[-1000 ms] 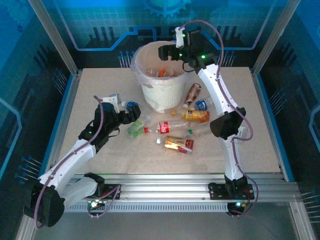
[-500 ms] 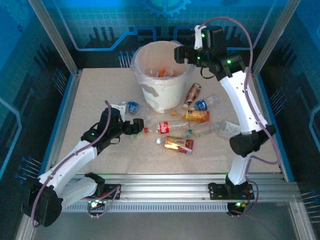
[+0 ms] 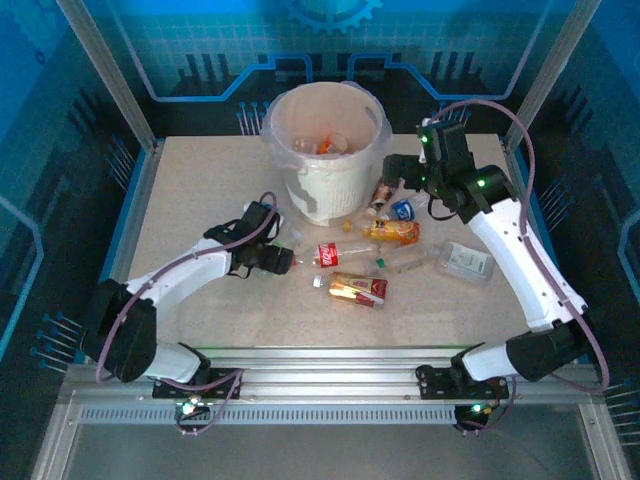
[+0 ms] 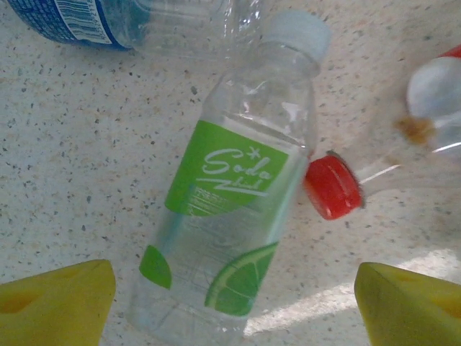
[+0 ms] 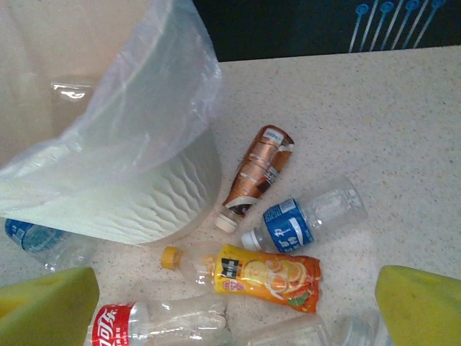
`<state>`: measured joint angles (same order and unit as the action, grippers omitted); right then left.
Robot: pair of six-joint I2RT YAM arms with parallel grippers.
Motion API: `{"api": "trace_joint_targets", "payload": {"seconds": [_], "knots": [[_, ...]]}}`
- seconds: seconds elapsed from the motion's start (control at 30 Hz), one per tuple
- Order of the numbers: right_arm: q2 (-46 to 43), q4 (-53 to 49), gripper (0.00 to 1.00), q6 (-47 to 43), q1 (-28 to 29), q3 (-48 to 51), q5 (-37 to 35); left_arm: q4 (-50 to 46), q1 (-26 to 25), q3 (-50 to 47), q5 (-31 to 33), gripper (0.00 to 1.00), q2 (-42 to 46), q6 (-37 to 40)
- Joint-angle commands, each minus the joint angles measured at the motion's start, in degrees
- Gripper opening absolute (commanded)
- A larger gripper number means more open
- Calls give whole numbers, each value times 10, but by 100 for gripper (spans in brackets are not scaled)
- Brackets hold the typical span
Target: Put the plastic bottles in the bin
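A clear bottle with a green soda label (image 4: 230,216) lies on the table. My left gripper (image 4: 234,306) is open, its yellow fingers (image 4: 57,303) on either side of the bottle's base, with a gap on the right. From above, the left gripper (image 3: 275,258) sits left of the red-labelled bottle (image 3: 335,253). My right gripper (image 5: 234,306) is open and empty above the orange-labelled bottle (image 5: 266,274), the blue-labelled bottle (image 5: 292,225) and the brown-labelled bottle (image 5: 259,169). Beside them stands the white bin (image 3: 320,190), lined with a bag (image 5: 144,108), with several bottles inside (image 3: 320,145).
A red and yellow bottle (image 3: 358,289) lies in front of the group, and a clear bottle (image 3: 462,260) under the right arm. Another blue-labelled bottle (image 4: 72,18) lies just beyond the green one, and a red cap (image 4: 331,187) almost touches it. Metal frame posts stand at the table's corners.
My left gripper moved right and came down around the green-labelled bottle. My right arm swung away from above the bin, right and downward, over the bottles beside it.
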<state>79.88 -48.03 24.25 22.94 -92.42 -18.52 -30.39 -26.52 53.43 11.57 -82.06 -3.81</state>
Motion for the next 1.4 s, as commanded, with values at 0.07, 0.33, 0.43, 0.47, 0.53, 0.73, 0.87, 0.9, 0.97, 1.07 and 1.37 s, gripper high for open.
{"api": "trace_joint_targets", "payload": {"seconds": [0.07, 0.33, 0.43, 0.47, 0.53, 0.73, 0.87, 0.9, 0.97, 1.07, 1.37], "knots": [[-38, -6, 100, 34, 5, 46, -42, -39, 1, 54, 39, 85, -59, 55], [-74, -26, 100, 49, 2, 84, -77, -34, 13, 73, 27, 85, -112, 66], [-87, -21, 100, 54, 0, 97, -81, -32, 18, 75, 26, 83, -120, 66], [-89, -19, 99, 58, -1, 101, -81, -29, 20, 75, 23, 80, -122, 66], [-93, -18, 100, 64, -3, 106, -81, -27, 25, 75, 20, 80, -127, 64], [-95, -18, 100, 69, -5, 113, -82, -19, 32, 67, 5, 80, -139, 65], [-94, -18, 100, 72, -5, 117, -83, -19, 36, 65, -8, 80, -148, 65], [-94, -17, 100, 73, -5, 117, -83, -21, 36, 65, -12, 80, -149, 65], [-94, -17, 100, 73, -5, 119, -83, -26, 35, 64, -17, 80, -151, 65], [-94, -17, 100, 76, -6, 122, -85, -29, 35, 60, -20, 80, -149, 64], [-96, -16, 100, 82, -8, 131, -88, -36, 35, 52, -16, 72, -154, 65]]}}
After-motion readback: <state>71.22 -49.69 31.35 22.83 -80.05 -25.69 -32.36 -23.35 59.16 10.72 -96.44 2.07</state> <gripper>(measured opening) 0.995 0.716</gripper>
